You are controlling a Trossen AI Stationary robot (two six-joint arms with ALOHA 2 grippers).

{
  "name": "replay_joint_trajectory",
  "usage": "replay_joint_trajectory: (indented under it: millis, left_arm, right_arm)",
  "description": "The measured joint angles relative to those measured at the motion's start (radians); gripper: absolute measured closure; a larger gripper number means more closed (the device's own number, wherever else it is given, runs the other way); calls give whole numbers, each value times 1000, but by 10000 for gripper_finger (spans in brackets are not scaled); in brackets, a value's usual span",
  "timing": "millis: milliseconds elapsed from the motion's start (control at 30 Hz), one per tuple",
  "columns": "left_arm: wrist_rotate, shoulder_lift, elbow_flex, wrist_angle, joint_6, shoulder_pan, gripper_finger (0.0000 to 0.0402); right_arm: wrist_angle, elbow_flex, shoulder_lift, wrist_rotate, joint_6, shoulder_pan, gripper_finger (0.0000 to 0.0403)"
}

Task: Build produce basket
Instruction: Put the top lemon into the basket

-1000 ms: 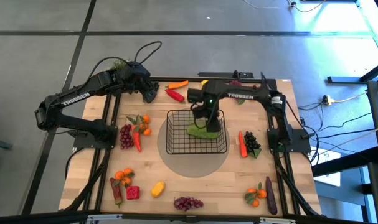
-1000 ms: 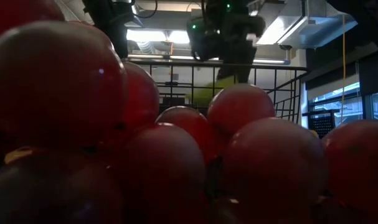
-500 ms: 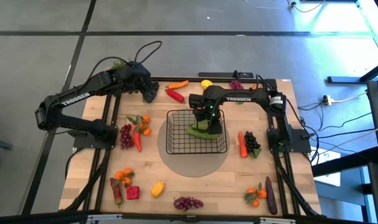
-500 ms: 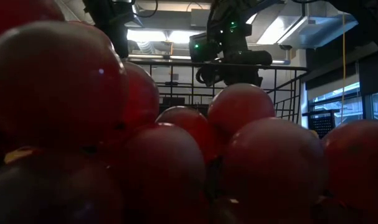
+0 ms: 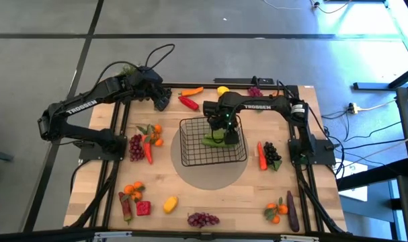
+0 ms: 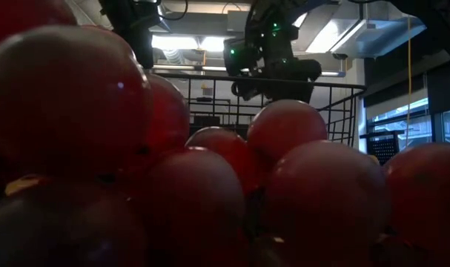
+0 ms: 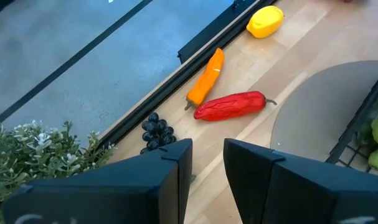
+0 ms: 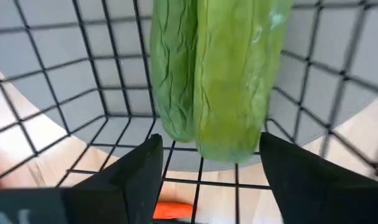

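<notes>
Step in hand: the right gripper [image 5: 225, 132] is inside the basket [image 5: 190, 153], placing green cucumbers [image 5: 213, 140] there; judged from the frames, this is the drop-off stage of one load.

Right claw: in the right wrist view its fingers [image 8: 134, 177] stand wide apart on either side of the cucumbers [image 8: 226, 74]. The pads do not seem to press them, so the claw reads as open with the load let go or about to be.

Left claw: the left gripper [image 5: 160, 101] waits at the upper left of the table in the high view. Its fingers [image 7: 170, 180] show a narrow gap with nothing between them.

Where the basket is: centre of the table, on a grey round mat [image 5: 210, 180].

Where the cucumbers are: roughly in the middle of the basket, below the right gripper, on or just above the wire floor; I cannot tell which.

Cucumber axis: two lie side by side, touching. In the wrist view their long axis runs from the frame's top down towards the fingers, rounded ends nearest the claw.

Produce left outside: a red pepper [image 7: 229, 106], an orange pepper [image 7: 205, 78], a lemon [image 7: 265, 21] and dark grapes [image 7: 156, 132] near the left gripper; more lies around the table edges.

Next move calls for: lifting the right arm straight up clear of the wire walls, then reaching for another piece.
</notes>
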Motion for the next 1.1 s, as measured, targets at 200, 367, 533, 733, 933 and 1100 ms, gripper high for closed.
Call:
replay_joint_trajectory:
  millis: [200,367,533,733,933,1100]
  left_arm:
    - [0,0,0,0,0,0,321]
    - [0,0,0,0,0,0,321]
    - [0,0,0,0,0,0,321]
    - [0,0,0,-1,-2,0,321]
    - [0,0,0,-1,-9,0,321]
    - [7,0,0,4,-43,8,321]
  right_arm:
    - [-49,126,0,0,6,0,149]
    - [-100,253,0,2,65,-18,148]
    - [-147,382,0,120,138,-76,147]
    - [-178,498,0,154,156,-209,147]
    - [-90,489,0,152,100,-342,147]
    - [30,450,18,47,136,-436,147]
